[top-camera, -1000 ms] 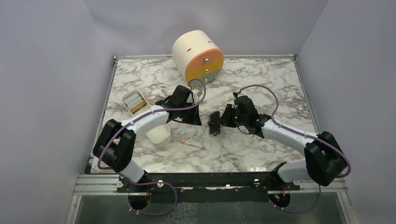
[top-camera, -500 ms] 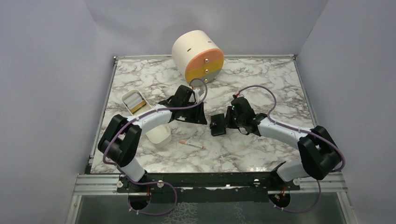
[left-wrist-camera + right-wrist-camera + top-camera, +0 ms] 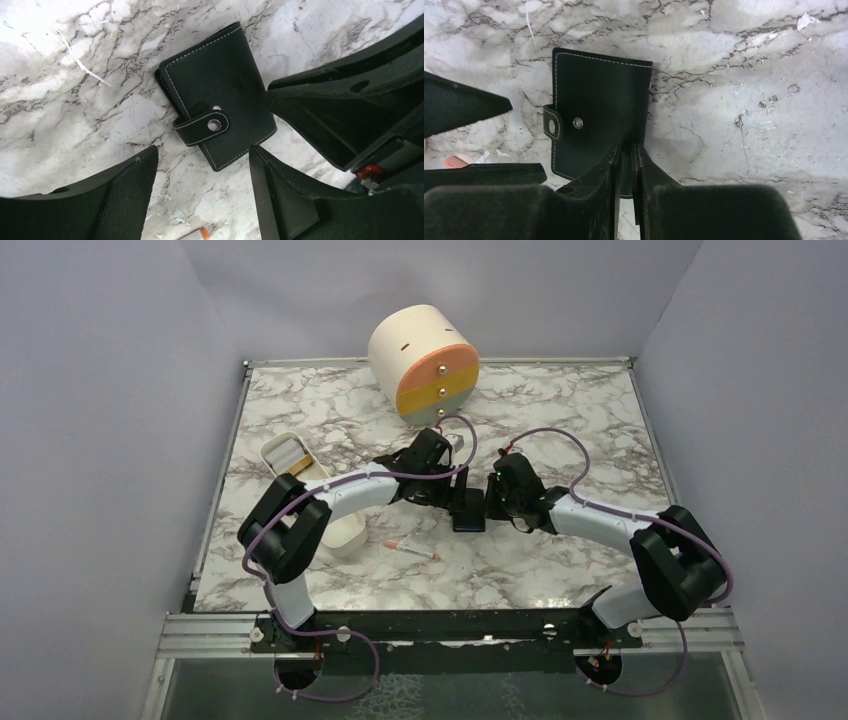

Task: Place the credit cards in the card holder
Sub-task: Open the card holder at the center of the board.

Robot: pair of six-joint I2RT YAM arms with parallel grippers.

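Note:
The black card holder (image 3: 467, 512) lies at the table's middle, closed, its snap strap (image 3: 209, 125) unfastened. My right gripper (image 3: 625, 147) is at the holder's right edge with its fingers nearly together, and the holder's (image 3: 599, 95) edge runs between them. My left gripper (image 3: 201, 150) hangs open just over the holder (image 3: 215, 85), one finger on each side of its near corner, holding nothing. An orange-yellow credit card (image 3: 293, 468) lies in the oblong white tray (image 3: 277, 448) at the left. No other card shows.
A round cream drawer box (image 3: 425, 360) with orange, yellow and grey fronts stands at the back. A second white tray (image 3: 345, 530) sits by the left arm. A thin white-and-pink stick (image 3: 410, 551) lies in front of the holder. Purple walls enclose the table.
The left arm swung right to the card holder and its gripper opened. The right gripper brought the holder from tilted up to lying flat, a little to the right.

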